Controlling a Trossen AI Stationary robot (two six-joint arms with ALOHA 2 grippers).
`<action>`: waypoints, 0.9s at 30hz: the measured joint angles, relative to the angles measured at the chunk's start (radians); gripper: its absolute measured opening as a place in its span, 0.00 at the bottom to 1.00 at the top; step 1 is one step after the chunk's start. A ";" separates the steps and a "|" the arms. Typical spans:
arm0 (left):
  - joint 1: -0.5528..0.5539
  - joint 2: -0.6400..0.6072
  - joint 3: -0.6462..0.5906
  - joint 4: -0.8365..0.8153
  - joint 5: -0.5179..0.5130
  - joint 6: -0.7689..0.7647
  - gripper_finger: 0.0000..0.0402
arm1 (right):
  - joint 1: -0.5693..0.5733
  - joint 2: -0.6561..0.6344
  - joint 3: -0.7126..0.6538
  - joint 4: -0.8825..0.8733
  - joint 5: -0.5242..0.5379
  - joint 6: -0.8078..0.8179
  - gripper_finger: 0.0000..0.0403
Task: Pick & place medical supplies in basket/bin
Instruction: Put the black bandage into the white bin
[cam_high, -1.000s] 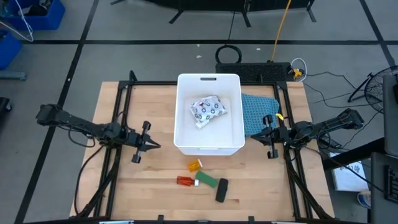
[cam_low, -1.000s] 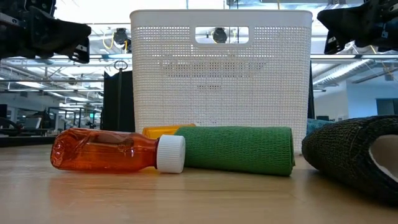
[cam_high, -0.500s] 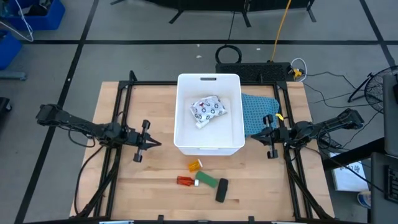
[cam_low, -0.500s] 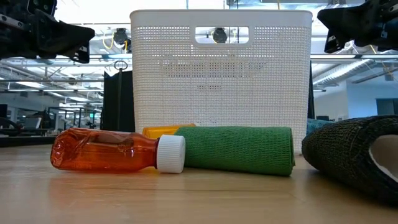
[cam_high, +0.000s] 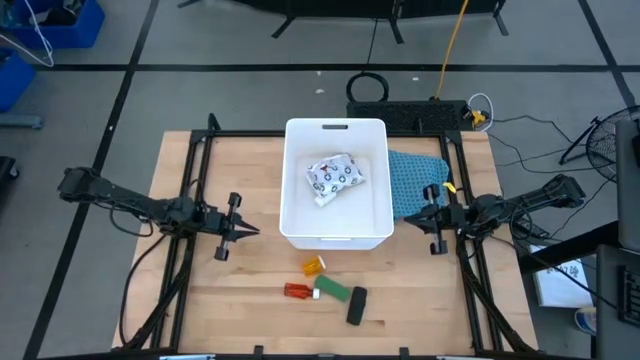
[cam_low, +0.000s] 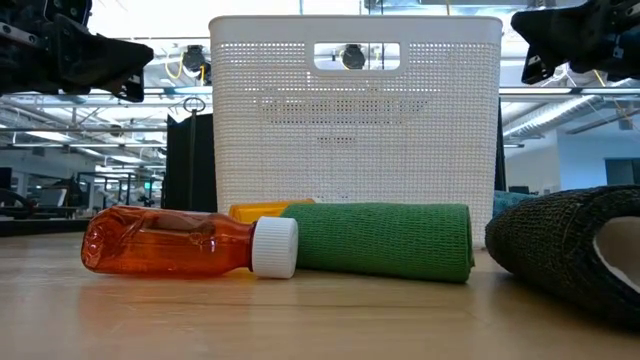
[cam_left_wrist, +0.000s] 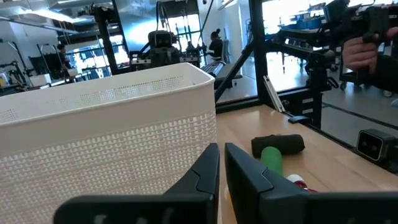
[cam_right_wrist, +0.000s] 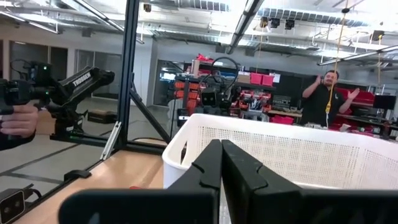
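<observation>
The white bin (cam_high: 300, 215) stands mid-table with a white dark-printed packet (cam_high: 335, 176) lying on its floor. Near the table's front edge, an orange vial (cam_high: 314, 265), a red tube (cam_high: 295, 290), a green bar (cam_high: 333, 289) and a black oblong (cam_high: 356, 305) lie on the wood. The low view shows the tube (cam_low: 170, 243), bar (cam_low: 385, 240) and oblong (cam_low: 565, 250) side by side. My left gripper (cam_high: 250, 232) hovers shut, left of the bin. My right gripper (cam_high: 408, 216) hovers shut at the bin's right side. Both point toward the bin.
A blue-green mesh cloth (cam_high: 415, 178) lies flat on the table, right of the bin, under my right gripper. Black frame rails (cam_high: 190, 200) run along both table sides. Beyond the table, a person's hand (cam_left_wrist: 364, 50) shows on another arm. Bare wood lies front left.
</observation>
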 joint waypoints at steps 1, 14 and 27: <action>0.000 0.000 0.000 0.000 0.000 0.000 0.07 | 0.000 0.001 0.008 0.001 0.000 -0.004 0.00; 0.000 0.000 0.000 0.000 0.000 -0.005 0.03 | 0.060 0.232 0.358 -0.173 -0.075 -0.153 0.00; 0.000 0.000 0.000 -0.030 -0.069 -0.053 0.09 | 0.205 0.525 0.597 -0.235 0.030 -0.246 0.00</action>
